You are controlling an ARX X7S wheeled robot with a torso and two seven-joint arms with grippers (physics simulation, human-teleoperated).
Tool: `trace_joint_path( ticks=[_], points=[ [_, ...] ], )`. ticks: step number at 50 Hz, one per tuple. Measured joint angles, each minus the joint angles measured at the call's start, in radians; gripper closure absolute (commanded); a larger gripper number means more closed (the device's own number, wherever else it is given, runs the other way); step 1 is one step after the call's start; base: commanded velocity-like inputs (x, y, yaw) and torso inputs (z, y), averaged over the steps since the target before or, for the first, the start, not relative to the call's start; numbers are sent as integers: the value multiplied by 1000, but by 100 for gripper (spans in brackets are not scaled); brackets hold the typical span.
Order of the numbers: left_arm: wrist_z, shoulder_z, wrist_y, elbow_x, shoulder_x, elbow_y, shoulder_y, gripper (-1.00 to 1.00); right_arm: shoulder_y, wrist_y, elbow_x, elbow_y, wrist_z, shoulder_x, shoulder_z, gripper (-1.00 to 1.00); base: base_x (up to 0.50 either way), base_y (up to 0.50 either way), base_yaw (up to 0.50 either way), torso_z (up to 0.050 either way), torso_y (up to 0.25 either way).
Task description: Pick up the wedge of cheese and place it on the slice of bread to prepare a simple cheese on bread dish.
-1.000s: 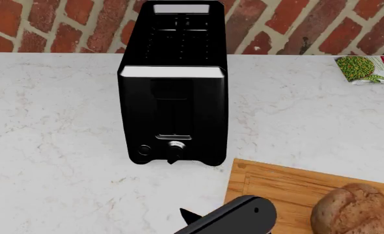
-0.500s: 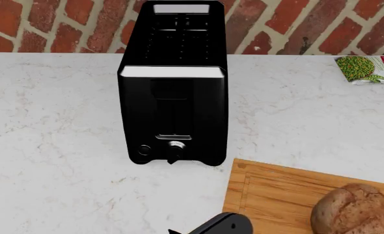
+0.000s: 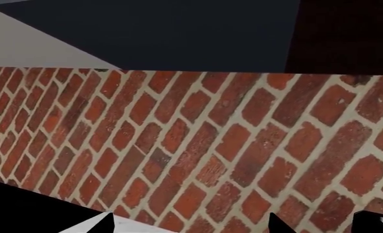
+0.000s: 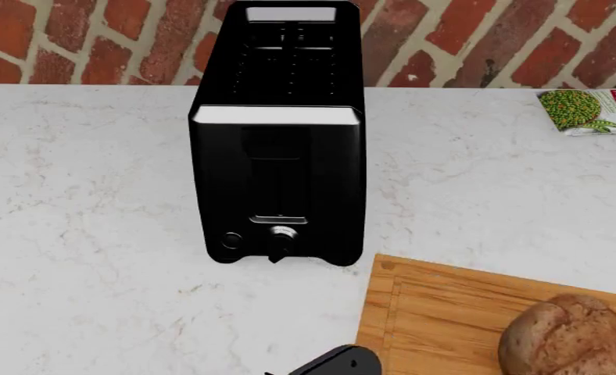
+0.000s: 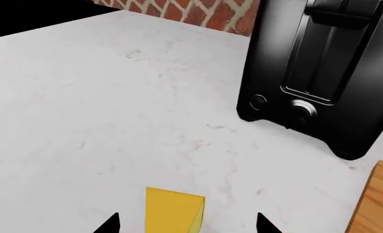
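The wedge of cheese (image 5: 173, 209) is bright yellow and lies on the white counter. It shows only in the right wrist view, between the two spread fingertips of my right gripper (image 5: 187, 224), and neither fingertip touches it. The right gripper is open. In the head view only a black part of the right arm (image 4: 334, 363) shows at the bottom edge, and the cheese is hidden there. The slice of bread (image 4: 569, 337), a brown crusty loaf, rests on the wooden cutting board (image 4: 433, 305) at the lower right. My left gripper (image 3: 190, 224) is open and empty, facing the brick wall.
A black toaster (image 4: 279, 137) stands mid-counter and also shows in the right wrist view (image 5: 327, 68). A bag of peas (image 4: 592, 110) lies at the back right. The brick wall (image 4: 99, 39) runs behind the white counter (image 4: 89, 234). The board's edge shows in the right wrist view (image 5: 377, 204).
The right arm has drawn back toward the bottom edge of the head view, so less of it shows now. Nothing else has moved.
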Motion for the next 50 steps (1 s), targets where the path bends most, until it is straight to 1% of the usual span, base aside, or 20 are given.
trace_joint_path(
  ticks=[8,17,37,50],
  points=[
    [1,-1,6,-7,-3,1,2,-100,-19,-49,-134,17,-55,-4,-71,-100,0,0,0,0,0],
    [1,-2,11,-14,-6,2,4,-100,-26,-90,-210,36,-94,-10,-125,-100,0,0,0,0,0],
    [1,-4,21,-30,-13,4,7,-100,-42,-150,-281,78,-133,-21,-206,-100,0,0,0,0,0],
    [0,-4,27,-39,-17,4,11,-100,-67,-195,-308,102,-144,-3,-235,-100,0,0,0,0,0]
  ],
)
